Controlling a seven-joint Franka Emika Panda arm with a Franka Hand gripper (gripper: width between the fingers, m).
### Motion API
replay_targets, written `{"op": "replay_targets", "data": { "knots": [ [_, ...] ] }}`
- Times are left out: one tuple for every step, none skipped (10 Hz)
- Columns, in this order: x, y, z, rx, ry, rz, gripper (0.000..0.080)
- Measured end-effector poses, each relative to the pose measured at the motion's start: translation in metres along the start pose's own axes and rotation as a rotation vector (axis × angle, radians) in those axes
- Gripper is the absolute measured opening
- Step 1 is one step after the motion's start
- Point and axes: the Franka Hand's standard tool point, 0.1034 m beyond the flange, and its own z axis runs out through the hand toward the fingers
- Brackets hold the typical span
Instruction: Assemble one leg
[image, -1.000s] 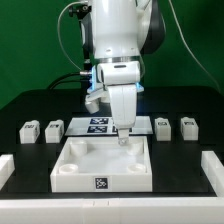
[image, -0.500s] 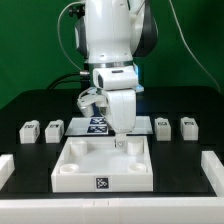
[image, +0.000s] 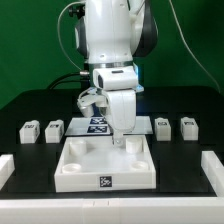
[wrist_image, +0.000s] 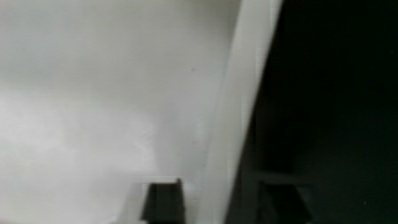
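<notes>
**A:** On the black table (image: 25, 110) in the exterior view, four little white blocks sit in a row, none of them picked up. The far-left leg (image: 29, 130) and second leg (image: 54, 129) are on that view's left. The third leg (image: 162, 126) and far-right leg (image: 188, 125) are on its right, and the marker board (image: 98, 124) lies between the pairs.

**B:** And the gripper (image: 120, 140)?

**A:** It's down at the back wall of the big white tray part (image: 75, 178), a little right of its middle in that view, apart from every leg.

**B:** The wrist view is blurry. One dark fingertip (wrist_image: 164, 200) sits on the tray's floor side, and the tray wall (wrist_image: 240, 80) runs between the two tips. Clamped on it or just straddling? Honestly can't tell.
</notes>
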Motion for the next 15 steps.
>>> {"op": "replay_targets", "data": {
  "knots": [
    [0.000,0.000,0.000,-0.001,-0.001,0.001,0.0075],
    [0.000,-0.001,0.000,0.002,0.000,0.001,0.0062],
    [0.000,-0.001,0.000,0.002,0.000,0.001,0.0061],
    [0.000,-0.001,0.000,0.002,0.000,0.001,0.0061],
    [0.000,-0.001,0.000,0.002,0.000,0.001,0.0061],
    [0.000,-0.001,0.000,0.002,0.000,0.001,0.0061],
    [0.000,-0.001,0.000,0.002,0.000,0.001,0.0061],
    [0.000,-0.001,0.000,0.002,0.000,0.001,0.0061],
    [0.005,0.004,0.000,0.007,0.001,0.062,0.0061],
    [0.026,0.022,-0.001,0.015,-0.007,0.114,0.0061],
    [0.039,0.038,0.000,0.011,-0.015,0.085,0.0061],
    [0.047,0.050,0.003,0.014,-0.018,0.104,0.0061],
    [0.056,0.062,0.004,0.025,-0.023,0.119,0.0061],
    [0.068,0.081,0.001,0.007,-0.022,0.119,0.0061],
    [0.074,0.095,0.001,-0.010,-0.022,0.157,0.0061]
  ]
}}
